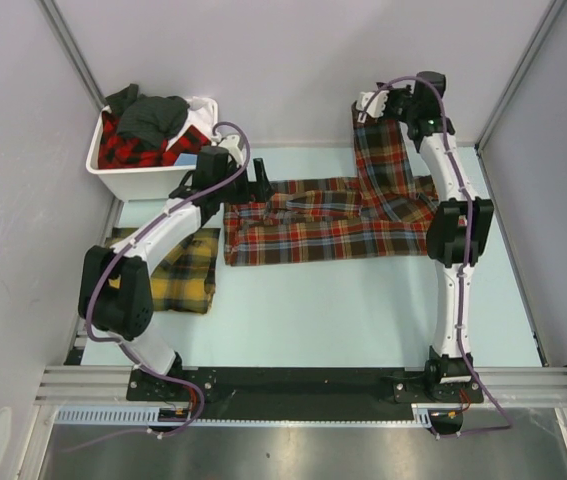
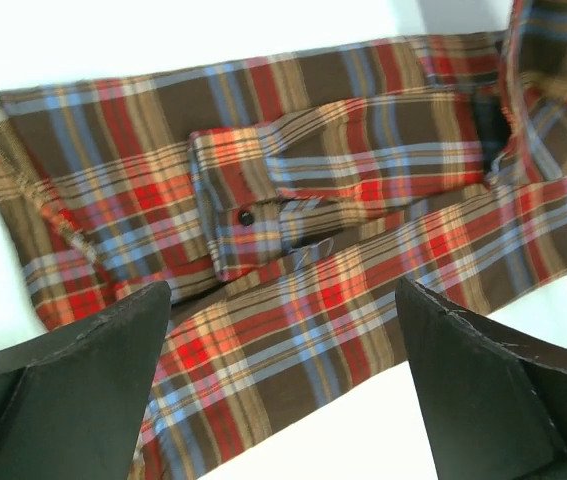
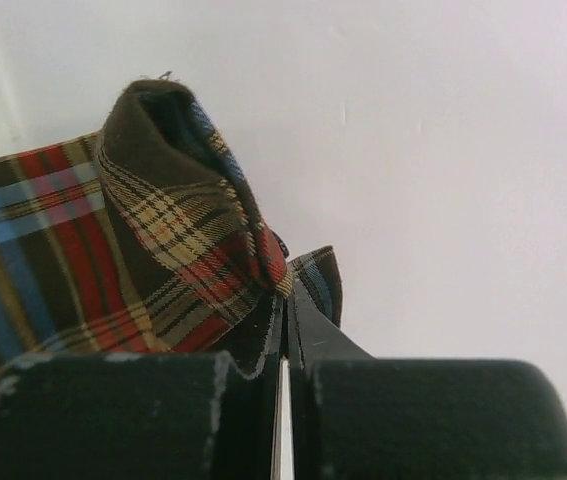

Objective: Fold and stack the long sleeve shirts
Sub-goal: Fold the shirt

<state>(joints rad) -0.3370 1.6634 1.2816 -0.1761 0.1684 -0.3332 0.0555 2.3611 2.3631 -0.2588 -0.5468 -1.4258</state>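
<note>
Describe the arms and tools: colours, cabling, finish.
The left arm and right arm have white links, black joint housings and a purple cable along each. The left tool and right tool have matte black wedge-shaped fingers with scuffed edges.

One red-brown shirt (image 1: 303, 240), one yellow shirt (image 1: 191, 272), one red-black shirt (image 1: 123, 150), one dark grey shirt (image 1: 153, 115), one white bin (image 1: 128, 182)

The top camera looks down from high at the near edge over the whole bench (image 1: 313, 310). The left wrist camera faces down near the red-brown plaid shirt (image 2: 293, 250); the right wrist camera nearly touches it. All three share that shirt.
</note>
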